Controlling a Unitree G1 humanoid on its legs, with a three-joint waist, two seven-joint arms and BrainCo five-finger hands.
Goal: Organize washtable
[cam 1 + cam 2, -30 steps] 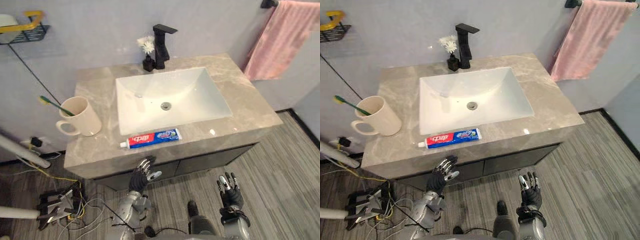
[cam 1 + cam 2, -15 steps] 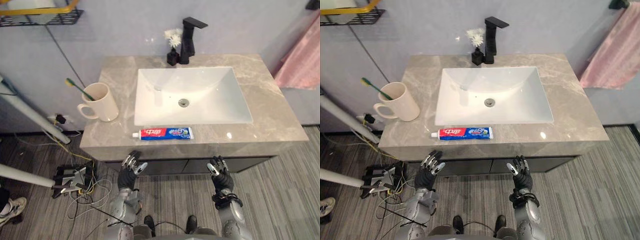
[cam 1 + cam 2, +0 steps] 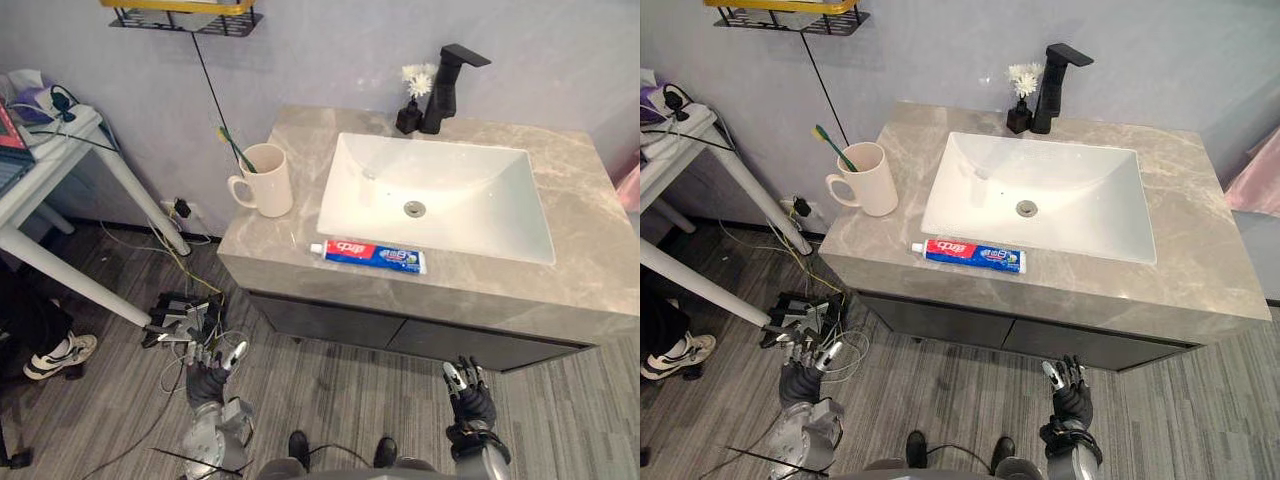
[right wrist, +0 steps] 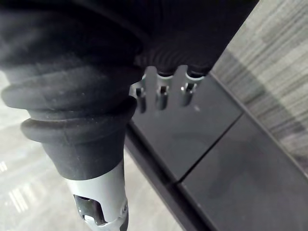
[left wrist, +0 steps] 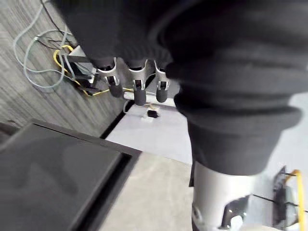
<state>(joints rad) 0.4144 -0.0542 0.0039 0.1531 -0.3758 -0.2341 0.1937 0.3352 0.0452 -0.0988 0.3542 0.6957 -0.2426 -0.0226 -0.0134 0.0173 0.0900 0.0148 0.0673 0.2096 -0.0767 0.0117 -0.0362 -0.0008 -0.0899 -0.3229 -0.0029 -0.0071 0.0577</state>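
The toothpaste (image 3: pixel 368 256) lies flat on the worktop (image 3: pixel 600 250), on the front strip just beside the sink (image 3: pixel 470 205). The mug (image 3: pixel 268 182) stands upright to the left of the sink, with a toothbrush (image 3: pixel 234 150) leaning inside it. The faucet (image 3: pixel 447 85) and a small vase (image 3: pixel 408 112) stand behind the sink. The left hand (image 3: pixel 207 378) and right hand (image 3: pixel 469 402) are low in front of the cabinet (image 3: pixel 400 335), above the floor (image 3: pixel 330 400). Fingers of both are straight and apart, holding nothing.

Grey veined stone worktop (image 3: pixel 1200 270), polished smooth. White basin (image 3: pixel 1080 190) gleams glossy; tap (image 3: pixel 1052 75) at the back edge matt black, mug (image 3: pixel 875 180) matt cream.
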